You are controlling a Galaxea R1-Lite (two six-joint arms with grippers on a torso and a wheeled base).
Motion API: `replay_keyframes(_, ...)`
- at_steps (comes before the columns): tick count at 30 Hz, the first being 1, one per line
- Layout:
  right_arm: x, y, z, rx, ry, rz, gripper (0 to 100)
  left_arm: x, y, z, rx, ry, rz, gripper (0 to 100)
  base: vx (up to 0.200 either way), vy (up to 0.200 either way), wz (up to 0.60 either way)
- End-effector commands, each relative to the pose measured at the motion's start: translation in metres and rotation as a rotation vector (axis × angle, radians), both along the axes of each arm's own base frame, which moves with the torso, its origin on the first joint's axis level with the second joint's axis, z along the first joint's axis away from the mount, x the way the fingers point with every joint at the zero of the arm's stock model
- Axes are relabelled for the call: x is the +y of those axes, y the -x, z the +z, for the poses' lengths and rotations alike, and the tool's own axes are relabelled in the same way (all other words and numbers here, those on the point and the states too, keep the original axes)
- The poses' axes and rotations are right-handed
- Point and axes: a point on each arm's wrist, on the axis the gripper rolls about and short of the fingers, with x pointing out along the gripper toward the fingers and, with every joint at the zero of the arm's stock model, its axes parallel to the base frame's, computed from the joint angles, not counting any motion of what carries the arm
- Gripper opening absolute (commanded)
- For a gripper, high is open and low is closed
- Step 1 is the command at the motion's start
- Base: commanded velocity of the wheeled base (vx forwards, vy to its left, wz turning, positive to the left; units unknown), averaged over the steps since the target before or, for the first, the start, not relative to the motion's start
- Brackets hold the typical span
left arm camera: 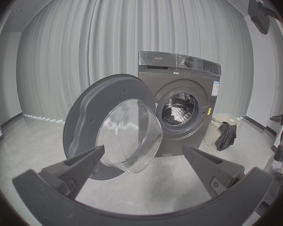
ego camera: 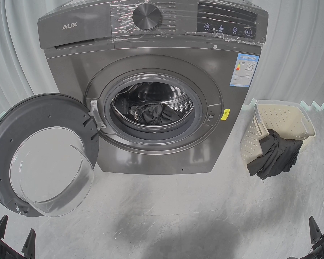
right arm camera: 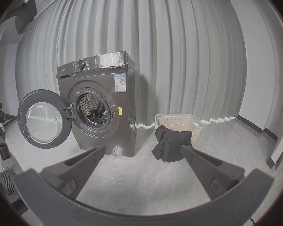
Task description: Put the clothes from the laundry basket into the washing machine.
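washing machine (ego camera: 79,69) 1; laundry basket (ego camera: 249,144) 1; black garments (ego camera: 155,113) (ego camera: 277,156) 2

Washing machine (ego camera: 79,69) dark grey, laundry basket (ego camera: 285,116) cream with hole-grid, draped garment (ego camera: 277,155) and drum garment (ego camera: 154,113) both black, floor (ego camera: 190,205) pale grey marbled.

The door (ego camera: 43,155) of the washing machine (ego camera: 72,69) stood swung wide to the left, leaving the drum mouth (ego camera: 151,92) unblocked from the front; a dark garment (ego camera: 154,114) lay low inside. Bare floor (ego camera: 176,205) stretched before the machine. The laundry basket (ego camera: 288,121) stood just beside its right side, with a black garment (ego camera: 277,155) draped over the near rim.
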Motion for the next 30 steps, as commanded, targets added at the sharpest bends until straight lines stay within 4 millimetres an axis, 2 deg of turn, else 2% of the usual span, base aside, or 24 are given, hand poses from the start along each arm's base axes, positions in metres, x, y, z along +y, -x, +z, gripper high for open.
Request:
replay_keyframes(1,0.0000,-0.0003,-0.0047,0.004,0.001,0.001,100,0.0000,-0.0001,-0.0044,0.002,-0.003,0.000,100,0.000,-0.200,0.00)
replay_keyframes(22,0.0000,-0.0003,-0.0047,0.004,0.001,0.001,100,0.0000,-0.0001,-0.0044,0.002,0.005,0.000,100,0.000,-0.200,0.00)
replay_keyframes(30,0.0000,-0.0003,-0.0047,0.004,0.001,0.001,100,0.0000,-0.0001,-0.0044,0.002,0.005,-0.002,100,0.000,0.000,0.00)
